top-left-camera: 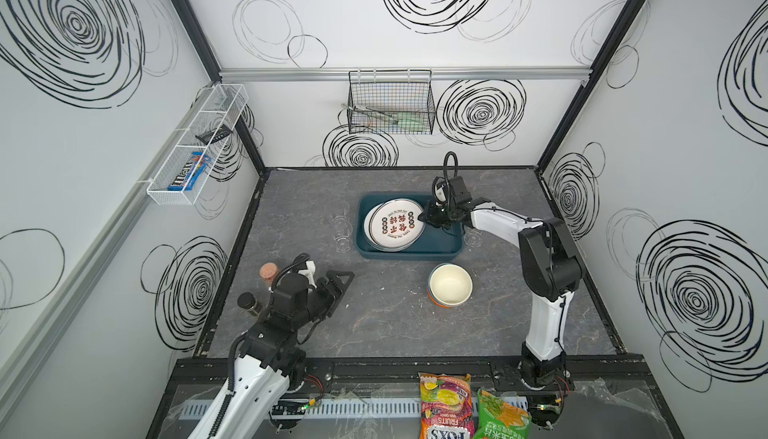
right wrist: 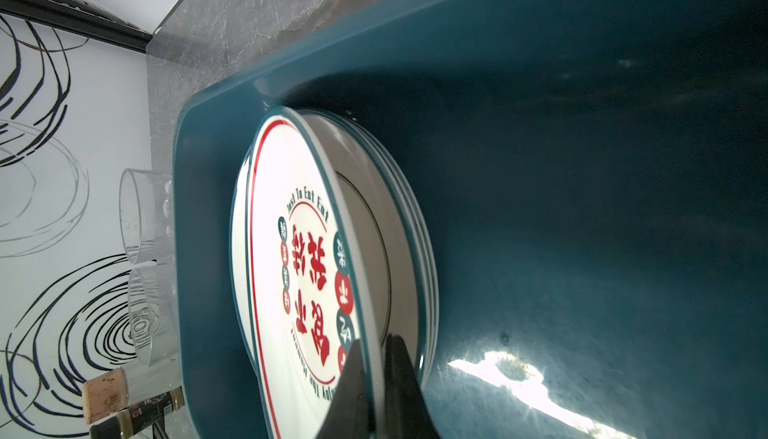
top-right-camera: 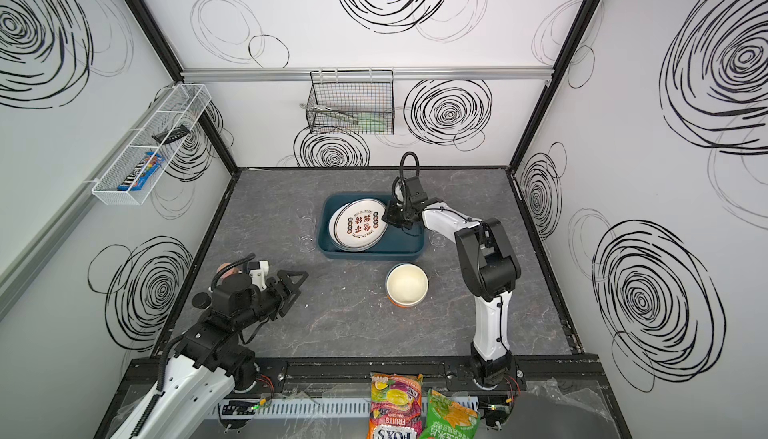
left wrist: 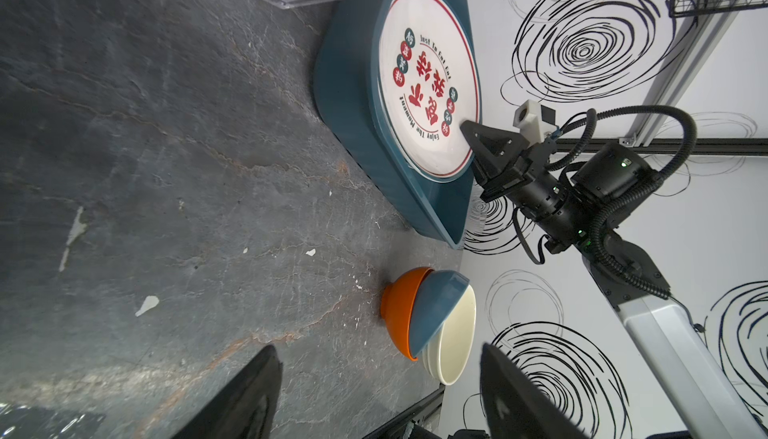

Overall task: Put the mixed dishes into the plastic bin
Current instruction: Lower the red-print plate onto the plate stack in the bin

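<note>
The dark teal plastic bin (top-left-camera: 409, 255) (top-right-camera: 372, 255) stands mid-table and holds a stack of white plates. The top plate (top-left-camera: 397, 223) (right wrist: 291, 250) bears red Chinese characters and sits tilted, its right edge raised off the stack. My right gripper (top-left-camera: 424, 217) (right wrist: 372, 358) is shut on that raised rim. Nested bowls (top-left-camera: 450, 284) (left wrist: 432, 320), cream inside blue inside orange, rest in front of the bin. Clear tumblers (top-left-camera: 343, 225) (right wrist: 145, 216) stand left of the bin, and another tumbler (top-left-camera: 472, 237) stands to its right. My left gripper (top-left-camera: 338, 287) (left wrist: 376, 358) hangs open and empty at front left.
A cork-stoppered jar (top-left-camera: 269, 274) and a dark-lidded jar (top-left-camera: 248, 303) stand by the left arm. A black wire basket (top-left-camera: 390, 102) hangs on the back wall, a white mesh rack (top-left-camera: 195, 146) on the left wall. Snack bags (top-left-camera: 446, 405) lie at the front edge.
</note>
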`<state>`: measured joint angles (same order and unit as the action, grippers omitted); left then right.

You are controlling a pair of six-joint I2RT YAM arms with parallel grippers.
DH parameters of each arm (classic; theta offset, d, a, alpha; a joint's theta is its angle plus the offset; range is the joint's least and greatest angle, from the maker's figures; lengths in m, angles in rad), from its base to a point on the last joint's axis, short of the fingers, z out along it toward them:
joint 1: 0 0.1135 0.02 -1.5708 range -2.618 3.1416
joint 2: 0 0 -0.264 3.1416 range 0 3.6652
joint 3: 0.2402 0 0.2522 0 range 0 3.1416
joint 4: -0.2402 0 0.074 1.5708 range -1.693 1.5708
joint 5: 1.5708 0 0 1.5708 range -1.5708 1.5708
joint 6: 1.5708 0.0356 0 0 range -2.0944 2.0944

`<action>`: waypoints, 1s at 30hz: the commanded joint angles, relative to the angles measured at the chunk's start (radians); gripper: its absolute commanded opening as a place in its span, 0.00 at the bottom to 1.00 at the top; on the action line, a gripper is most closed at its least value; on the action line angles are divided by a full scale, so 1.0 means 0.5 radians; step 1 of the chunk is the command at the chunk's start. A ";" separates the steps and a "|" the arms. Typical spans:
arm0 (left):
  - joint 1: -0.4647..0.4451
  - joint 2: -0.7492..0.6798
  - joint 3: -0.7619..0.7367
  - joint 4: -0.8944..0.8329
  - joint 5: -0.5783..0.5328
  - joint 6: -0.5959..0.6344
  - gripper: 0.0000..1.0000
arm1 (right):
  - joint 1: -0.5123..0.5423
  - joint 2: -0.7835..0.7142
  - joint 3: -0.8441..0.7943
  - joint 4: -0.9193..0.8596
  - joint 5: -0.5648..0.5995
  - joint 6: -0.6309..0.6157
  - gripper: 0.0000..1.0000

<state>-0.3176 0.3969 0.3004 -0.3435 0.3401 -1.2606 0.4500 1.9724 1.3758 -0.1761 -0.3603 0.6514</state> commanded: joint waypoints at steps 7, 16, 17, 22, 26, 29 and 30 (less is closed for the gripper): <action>0.020 -0.044 -0.041 0.038 0.016 -0.028 0.79 | 0.030 0.032 0.098 -0.045 0.051 -0.012 0.19; 0.020 -0.057 -0.053 0.042 0.019 -0.035 0.79 | 0.047 0.053 0.120 -0.158 0.179 -0.067 0.26; 0.021 -0.055 -0.055 0.040 0.022 -0.037 0.79 | 0.047 0.055 0.120 -0.161 0.183 -0.069 0.26; 0.020 -0.060 -0.058 0.042 0.019 -0.041 0.79 | 0.069 0.095 0.175 -0.238 0.241 -0.104 0.27; 0.019 -0.065 -0.061 0.036 0.016 -0.045 0.79 | 0.081 0.115 0.187 -0.249 0.257 -0.111 0.31; 0.020 -0.072 -0.064 0.035 0.016 -0.045 0.79 | 0.086 0.131 0.205 -0.264 0.257 -0.115 0.34; 0.020 -0.074 -0.065 0.034 0.016 -0.044 0.79 | 0.085 0.132 0.210 -0.265 0.260 -0.117 0.35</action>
<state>-0.3176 0.3702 0.2798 -0.3443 0.3412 -1.2758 0.4858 2.0289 1.4437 -0.2810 -0.2474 0.6041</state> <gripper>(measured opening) 0.787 0.341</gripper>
